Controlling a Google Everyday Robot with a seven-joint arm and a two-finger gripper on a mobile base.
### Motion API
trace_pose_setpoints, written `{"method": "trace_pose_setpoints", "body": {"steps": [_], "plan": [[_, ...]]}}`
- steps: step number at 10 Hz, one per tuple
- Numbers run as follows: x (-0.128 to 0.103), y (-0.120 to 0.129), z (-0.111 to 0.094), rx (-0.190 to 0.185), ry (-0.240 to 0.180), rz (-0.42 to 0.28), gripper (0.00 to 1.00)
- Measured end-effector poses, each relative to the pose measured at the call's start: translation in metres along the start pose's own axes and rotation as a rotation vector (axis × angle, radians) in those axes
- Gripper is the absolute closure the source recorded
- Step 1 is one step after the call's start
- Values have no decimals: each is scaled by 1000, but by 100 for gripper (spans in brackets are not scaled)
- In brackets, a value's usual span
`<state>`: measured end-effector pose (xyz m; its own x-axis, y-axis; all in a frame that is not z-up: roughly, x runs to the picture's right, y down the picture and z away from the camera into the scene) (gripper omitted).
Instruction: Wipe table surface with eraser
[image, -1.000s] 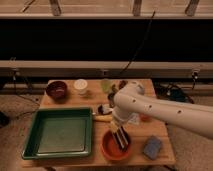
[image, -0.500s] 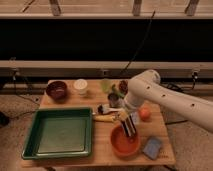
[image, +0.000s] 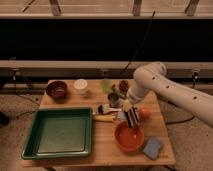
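The table surface (image: 107, 150) is a light tan plank top. My gripper (image: 131, 119) hangs from the white arm (image: 150, 82) just above the far rim of the orange bowl (image: 129, 139), right of centre. It is shut with nothing visible in it, its dark and whitish striped fingers held upright and clear of the wood. The bowl looks empty below it.
A green tray (image: 60, 132) fills the front left. A yellow-handled brush (image: 105, 118) lies left of the gripper. An orange ball (image: 144, 113) sits to its right, a blue-grey sponge (image: 152, 148) at the front right. A brown bowl (image: 56, 90), white cup (image: 80, 86) and small containers (image: 114, 95) line the back.
The gripper has risen out of the orange bowl and drawn back toward the bowl's far rim. The arm has swung up and to the right.
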<state>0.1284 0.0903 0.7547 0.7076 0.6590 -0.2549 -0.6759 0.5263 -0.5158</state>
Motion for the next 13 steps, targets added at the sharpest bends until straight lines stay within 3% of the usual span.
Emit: {"method": "trace_pose_setpoints", "body": {"steps": [6,10,13], "plan": [[-18,-31,-12,61,-37,-10,100],[-17,-47,13,73,-58,-1,100],[-6,-30,44,37,-60,-1,100]]}}
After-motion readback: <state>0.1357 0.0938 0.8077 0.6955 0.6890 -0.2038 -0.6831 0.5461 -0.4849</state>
